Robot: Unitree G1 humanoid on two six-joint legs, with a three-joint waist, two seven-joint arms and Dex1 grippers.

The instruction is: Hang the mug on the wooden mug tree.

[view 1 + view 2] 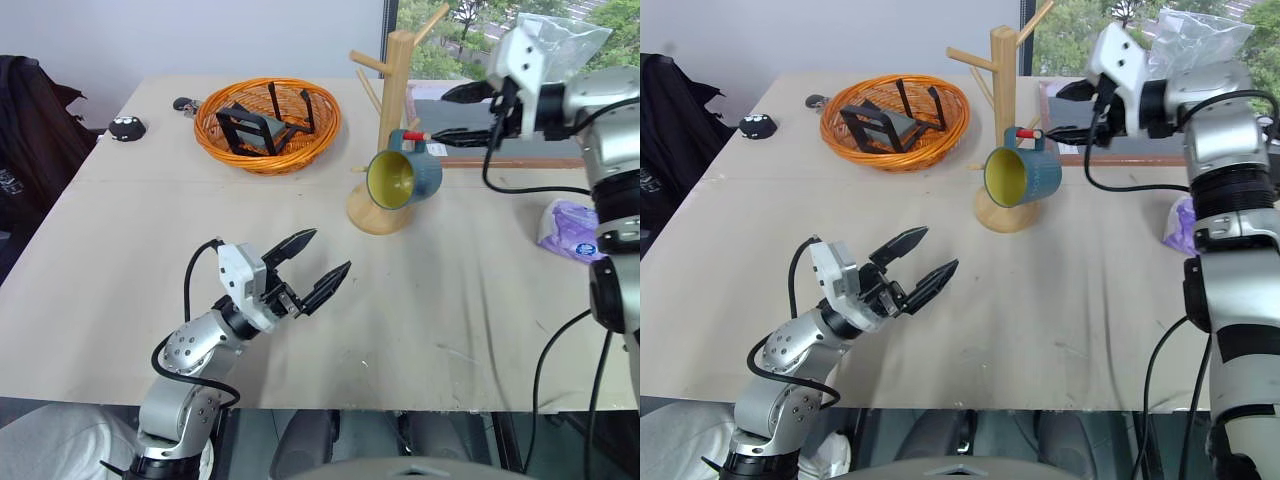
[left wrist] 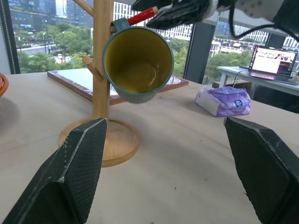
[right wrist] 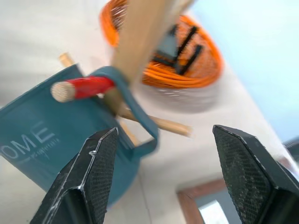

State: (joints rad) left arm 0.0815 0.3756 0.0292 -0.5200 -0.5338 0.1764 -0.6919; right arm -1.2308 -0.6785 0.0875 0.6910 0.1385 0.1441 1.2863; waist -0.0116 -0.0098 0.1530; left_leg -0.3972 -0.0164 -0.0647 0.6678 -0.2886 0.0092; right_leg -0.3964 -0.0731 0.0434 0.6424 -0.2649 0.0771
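Left gripper (image 1: pixel 312 268) idles parted; right gripper (image 1: pixel 462 113), jaws wide and empty, sits just beside the mug (image 1: pixel 405 177) hung by its handle on the wooden mug tree (image 1: pixel 396 75), clear retreat rightward.

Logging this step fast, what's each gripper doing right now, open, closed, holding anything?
Left gripper: open, holding nothing, above the table.
Right gripper: open, holding nothing, beside the mug, which hangs by its handle on the wooden mug tree's red-tipped peg.

Office or lab space: large pale worktable (image 1: pixel 420 330), full-height windows (image 2: pixel 42 42) onto city towers and trees, open laptop (image 2: pixel 273 63) on neighbouring grey desk (image 2: pixel 233 72), dark jacket (image 1: pixel 30 140) alongside.
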